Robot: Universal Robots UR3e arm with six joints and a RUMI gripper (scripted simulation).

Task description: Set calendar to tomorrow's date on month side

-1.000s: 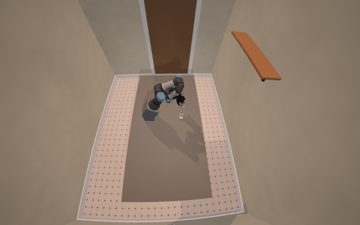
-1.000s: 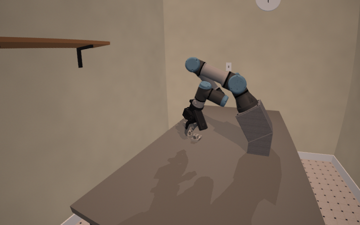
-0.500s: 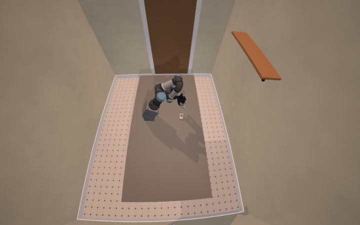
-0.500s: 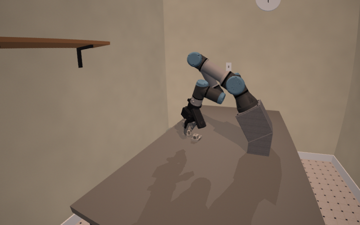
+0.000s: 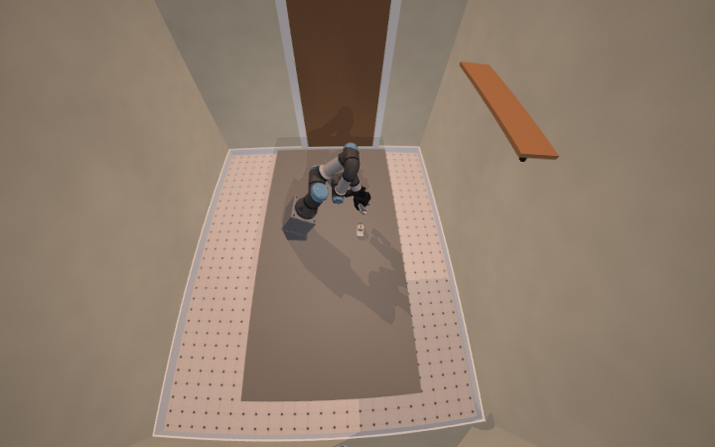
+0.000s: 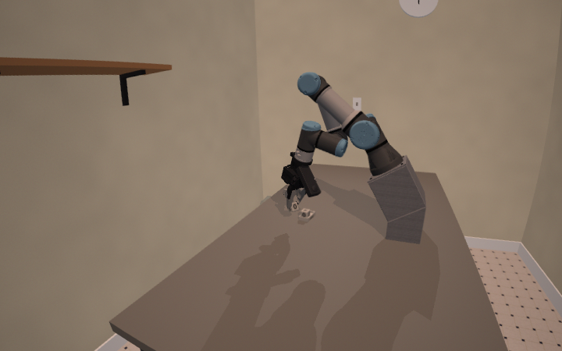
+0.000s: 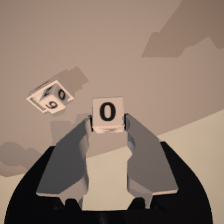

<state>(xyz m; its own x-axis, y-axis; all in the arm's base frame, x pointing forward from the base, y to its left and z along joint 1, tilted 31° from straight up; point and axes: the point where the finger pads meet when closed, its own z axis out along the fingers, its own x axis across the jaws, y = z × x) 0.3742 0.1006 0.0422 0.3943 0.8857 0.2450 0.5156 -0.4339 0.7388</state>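
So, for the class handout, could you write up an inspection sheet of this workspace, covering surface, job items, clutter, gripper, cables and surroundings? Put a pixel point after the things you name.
Surface: brown table top [image 5: 316,337] [image 6: 232,264], crossed by the arm's shadows.
Tray: small pale tray [image 6: 311,214] [image 7: 33,98] on the table.
Cube in tray: second cube [image 6: 304,214] [image 7: 52,103], showing 0 and a 9-like digit.
Held cube: first cube [image 6: 294,206] [image 7: 108,113], outside the tray, a 0 facing the wrist camera.
Month's name: cannot be read.
Gripper: the gripper [image 5: 361,210] [image 6: 293,204] [image 7: 108,115] is shut on the first cube.
Clutter: nothing seen.
Cables: nothing seen.
Surroundings: orange-brown shelf [image 5: 508,110] [image 6: 83,66] on the wall, brown door [image 5: 340,74], wall clock [image 6: 418,5], dotted floor [image 5: 211,316] [image 6: 513,281].

From here, the arm's elbow [image 5: 351,152] [image 6: 308,83] stands higher than a second ago, and the wrist [image 5: 338,200] [image 6: 310,138] is up a little too, shifted toward the shelf side [image 5: 508,109] [image 6: 87,67].
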